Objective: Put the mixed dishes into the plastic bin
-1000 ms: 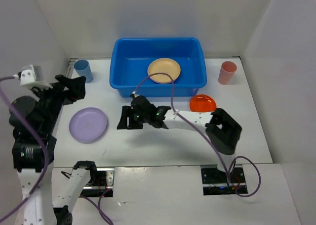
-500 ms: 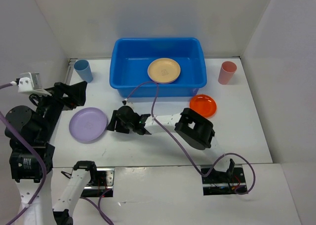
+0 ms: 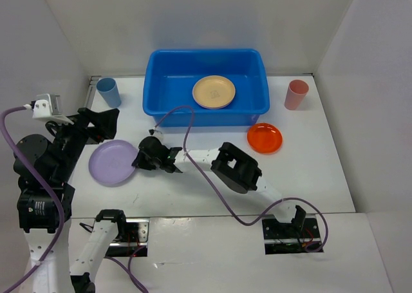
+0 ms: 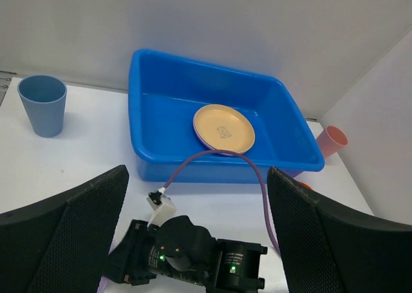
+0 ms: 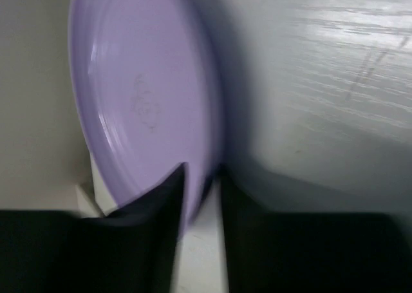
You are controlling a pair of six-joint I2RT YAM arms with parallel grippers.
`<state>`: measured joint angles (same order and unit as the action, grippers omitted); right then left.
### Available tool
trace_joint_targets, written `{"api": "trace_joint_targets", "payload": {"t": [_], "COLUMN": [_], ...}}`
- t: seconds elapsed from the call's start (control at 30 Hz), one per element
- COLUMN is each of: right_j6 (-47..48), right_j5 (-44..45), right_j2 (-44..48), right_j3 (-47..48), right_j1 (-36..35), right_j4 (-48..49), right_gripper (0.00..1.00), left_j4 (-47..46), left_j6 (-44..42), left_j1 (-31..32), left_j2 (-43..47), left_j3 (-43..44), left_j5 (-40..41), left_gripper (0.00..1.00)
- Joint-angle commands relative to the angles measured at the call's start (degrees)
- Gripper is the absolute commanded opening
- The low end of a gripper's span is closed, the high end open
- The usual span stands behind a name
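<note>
**Lavender plate: light, smooth, to be taken by its rim**

The plastic bin (image 3: 244, 117) stands at the far side of the table (image 3: 322, 170), and the tan-yellow plate (image 3: 214, 91) lies flat inside it. The lavender plate (image 3: 112, 162) lies on the table, outside the bin and near its front left corner. It looks like stiff, light plastic, smooth and probably slippery, and hardly fragile. As it lies flat, only its raised rim offers a hold.

The right gripper (image 5: 203, 183) has one finger over this rim and one outside it, with the jaws nearly closed. I cannot tell if they already pinch. A shallow bite may slip, so a deeper hold seems safer.

The left gripper (image 4: 196, 177) is wide apart, holds nothing and hovers near the plate's far side. The orange plate (image 3: 264, 137), light-blue cup (image 3: 109, 91) and salmon-pink cup (image 3: 297, 94) are outside the bin.
</note>
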<state>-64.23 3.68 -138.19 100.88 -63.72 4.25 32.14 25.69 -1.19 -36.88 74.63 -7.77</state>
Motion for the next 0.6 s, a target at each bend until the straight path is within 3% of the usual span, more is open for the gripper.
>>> {"api": "trace_joint_targets", "payload": {"t": [0.0, 0.07, 0.17, 0.27, 0.43, 0.57], "right_j6": [-0.90, -0.90, 1.29, 5.58, 9.65, 12.54], "right_j5": [1.15, 1.85, 2.38, 5.27, 11.78, 9.69], "right_j2": [-2.52, -2.52, -1.30, 6.15, 26.51, 37.80], "right_j3": [3.53, 4.32, 4.32, -1.27, -11.31, -16.06], "right_j1": [-0.52, -0.52, -0.52, -1.05, -1.67, 2.97], "right_j4": [-2.75, -4.08, -7.32, -10.65, -17.07, -20.60], "right_gripper": [0.21, 0.01, 0.01, 0.01, 0.01, 0.01], "left_j4": [-2.26, -2.87, -2.87, -2.87, -6.56, -8.50], "left_j6": [-0.47, -1.69, -3.45, -5.29, -5.92, -5.30], "left_j1": [0.14, 0.14, 0.14, 0.14, 0.14, 0.14], "left_j2": [0.67, -1.07, -5.80, -11.44, -17.68, -21.21], "left_j3": [0.43, 1.65, 4.64, 8.94, 15.27, 20.37], "left_j5": [0.90, 2.92, 4.33, 4.34, 3.82, 3.20], "left_gripper": [0.94, 0.95, 0.95, 0.95, 0.95, 0.95]}}
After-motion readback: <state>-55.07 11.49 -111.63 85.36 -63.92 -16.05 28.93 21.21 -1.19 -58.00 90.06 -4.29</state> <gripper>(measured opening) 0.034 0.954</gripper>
